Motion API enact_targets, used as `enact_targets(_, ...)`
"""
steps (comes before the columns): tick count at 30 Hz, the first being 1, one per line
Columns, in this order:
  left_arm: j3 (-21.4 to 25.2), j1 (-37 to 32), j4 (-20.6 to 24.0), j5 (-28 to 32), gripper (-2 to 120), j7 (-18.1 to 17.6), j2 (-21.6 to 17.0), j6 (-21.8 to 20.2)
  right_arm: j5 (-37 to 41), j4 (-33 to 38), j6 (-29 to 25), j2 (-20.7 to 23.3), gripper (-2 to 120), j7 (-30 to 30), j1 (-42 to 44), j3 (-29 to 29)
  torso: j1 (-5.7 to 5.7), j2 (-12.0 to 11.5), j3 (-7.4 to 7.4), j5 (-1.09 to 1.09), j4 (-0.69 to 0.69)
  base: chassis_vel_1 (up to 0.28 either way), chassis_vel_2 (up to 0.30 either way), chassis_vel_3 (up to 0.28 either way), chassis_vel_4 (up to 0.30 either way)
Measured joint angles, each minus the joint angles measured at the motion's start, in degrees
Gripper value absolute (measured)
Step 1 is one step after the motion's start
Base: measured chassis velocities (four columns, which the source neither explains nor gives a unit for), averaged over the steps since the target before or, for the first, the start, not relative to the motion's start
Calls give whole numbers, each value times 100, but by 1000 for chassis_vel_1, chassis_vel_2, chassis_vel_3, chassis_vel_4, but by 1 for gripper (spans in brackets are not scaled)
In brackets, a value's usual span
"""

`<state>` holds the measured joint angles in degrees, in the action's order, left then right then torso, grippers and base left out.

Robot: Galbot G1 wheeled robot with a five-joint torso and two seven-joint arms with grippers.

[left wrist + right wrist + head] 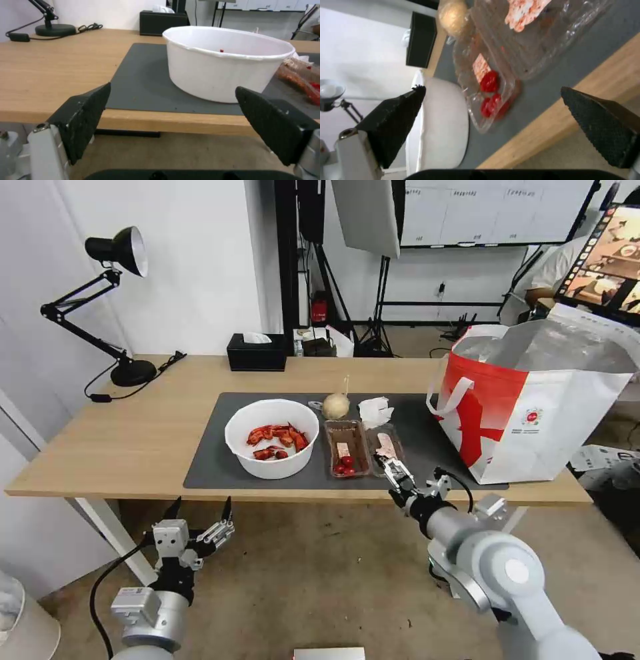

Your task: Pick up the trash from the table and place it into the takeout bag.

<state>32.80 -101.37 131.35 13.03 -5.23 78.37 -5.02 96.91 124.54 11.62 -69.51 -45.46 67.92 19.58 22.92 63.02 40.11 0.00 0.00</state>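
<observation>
A: What's left of the mat (220,460)?

B: My left gripper (200,508), fingers apart, below the table (120,440) edge.

A: And on the mat?

B: I see the white bowl (271,439), then the 2-compartment tray (363,448), ball (335,405) and tissue (375,411) behind it. My right gripper (393,467), spread wide, hovers at the tray's near end. The takeout bag (533,407) stands on the mat's right end.

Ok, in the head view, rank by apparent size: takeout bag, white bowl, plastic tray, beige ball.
1. takeout bag
2. white bowl
3. plastic tray
4. beige ball
The ball lies a little farther back on the mat, yet is clearly the smallest.
</observation>
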Motion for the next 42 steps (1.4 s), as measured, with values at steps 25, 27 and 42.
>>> enact_targets(25,66,-76,-60,109,100,-22,5,-12,140,-849,56,-346,100,-439,-799,-116,0,0,-1,-1,-1,0,0,0,0)
enact_targets(27,67,-77,-60,109,100,-23,8,-12,140,-867,57,-361,100,-446,-813,-119,-1,1,-1,-1,-1,0,0,0,0)
enact_targets(42,137,-103,-57,135,100,-31,-1,7,67,-1102,125,-523,100,-580,-1003,-113,-3,3,-3,-1,0,0,0,0,0)
